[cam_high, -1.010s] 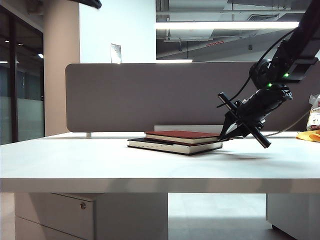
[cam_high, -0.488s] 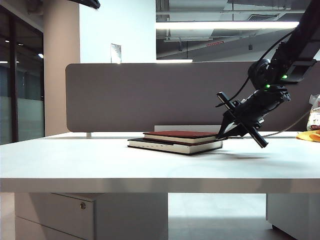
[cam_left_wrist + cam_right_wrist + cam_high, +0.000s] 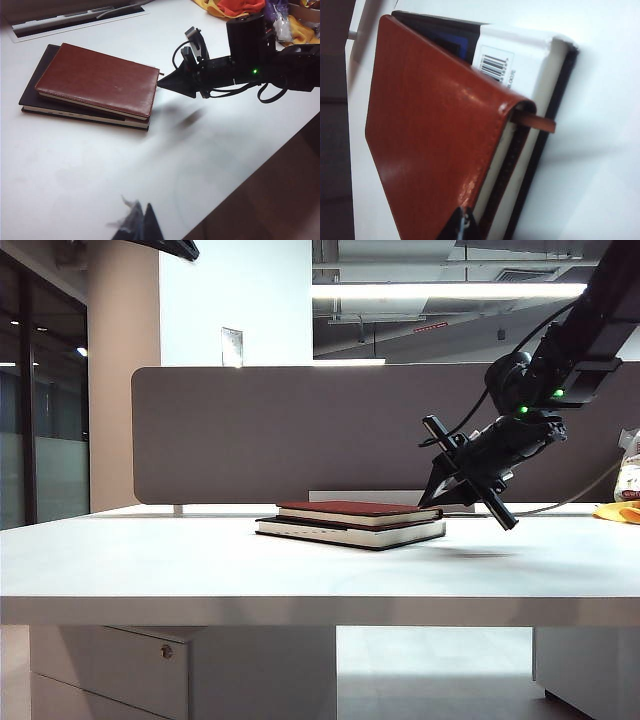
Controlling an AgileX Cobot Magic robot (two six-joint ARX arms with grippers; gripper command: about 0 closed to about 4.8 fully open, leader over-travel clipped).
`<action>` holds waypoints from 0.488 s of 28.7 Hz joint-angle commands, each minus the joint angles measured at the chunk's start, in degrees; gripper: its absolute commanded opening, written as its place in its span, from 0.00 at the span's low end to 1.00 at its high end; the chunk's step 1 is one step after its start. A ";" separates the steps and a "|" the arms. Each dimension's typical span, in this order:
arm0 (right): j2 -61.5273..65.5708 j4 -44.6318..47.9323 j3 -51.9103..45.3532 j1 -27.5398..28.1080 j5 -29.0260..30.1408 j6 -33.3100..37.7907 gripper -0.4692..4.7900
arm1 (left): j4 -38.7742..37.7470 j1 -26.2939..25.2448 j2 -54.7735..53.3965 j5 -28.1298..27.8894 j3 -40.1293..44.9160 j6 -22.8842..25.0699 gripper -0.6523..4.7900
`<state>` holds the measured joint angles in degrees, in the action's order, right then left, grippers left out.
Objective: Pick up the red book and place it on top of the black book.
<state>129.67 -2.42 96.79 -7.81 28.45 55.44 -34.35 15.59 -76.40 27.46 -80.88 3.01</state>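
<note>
Since a second ago, the red book (image 3: 360,511) has slid leftward across the black book (image 3: 352,532), and the right gripper (image 3: 441,498) has followed it. Now the red book lies flat on the black one, slightly askew, its right end short of the black book's right edge. Both sit mid-table (image 3: 150,560). The right gripper's jaws are fully closed, tips at the red book's corner; they look to be nudging it rather than clamping anything.

Likely light, stiff and smooth-covered, the red book may slip; best gripped across a short edge, cover and pages together.

Only a dark sliver of the left gripper (image 3: 142,226) shows, but it is fully closed, holding nothing. Exact tip contact is unclear.
</note>
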 commanded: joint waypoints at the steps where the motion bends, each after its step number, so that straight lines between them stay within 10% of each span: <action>1: -0.26 0.74 0.24 0.02 0.33 0.02 0.08 | 0.04 0.04 0.22 0.17 -0.35 1.01 0.11; 14: -4.28 -5.49 0.24 1.73 -3.63 -8.94 0.08 | 0.11 0.02 0.22 -4.37 -0.35 1.31 0.11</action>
<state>127.04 -6.46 96.57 -6.72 26.63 50.37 -34.57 15.59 -76.40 23.57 -80.88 4.10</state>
